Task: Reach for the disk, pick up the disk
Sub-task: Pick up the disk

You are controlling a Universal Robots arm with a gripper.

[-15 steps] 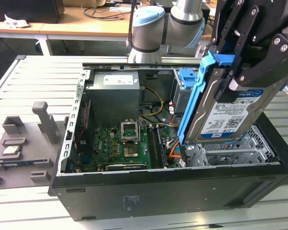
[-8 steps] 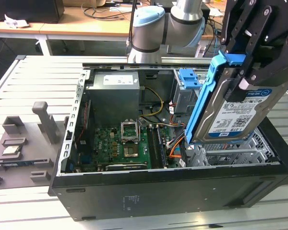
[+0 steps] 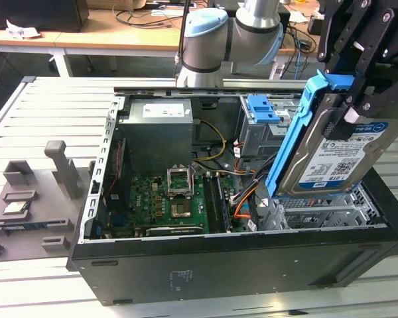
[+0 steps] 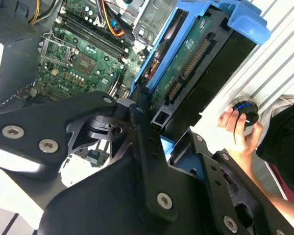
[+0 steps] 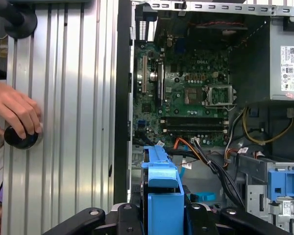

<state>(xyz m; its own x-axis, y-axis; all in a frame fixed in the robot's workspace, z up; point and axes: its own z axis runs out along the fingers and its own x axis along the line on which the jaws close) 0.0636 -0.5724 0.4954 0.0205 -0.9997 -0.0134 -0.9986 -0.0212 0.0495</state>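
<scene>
The disk, a silver hard drive with a white-and-blue label and a bright blue side bracket, hangs tilted above the open computer case at the exterior view's right, clear of the metal drive cage below it. My gripper comes down from above and is shut on the disk's upper end. In the second wrist view the disk's green circuit-board underside runs away from my gripper. The first wrist view has the blue bracket clamped in my gripper.
The open case holds a motherboard, a power supply, cables and a blue latch on a grey cage. A grey holder with upright posts stands at the exterior view's left. A person's hand rests on a black knob beside the case.
</scene>
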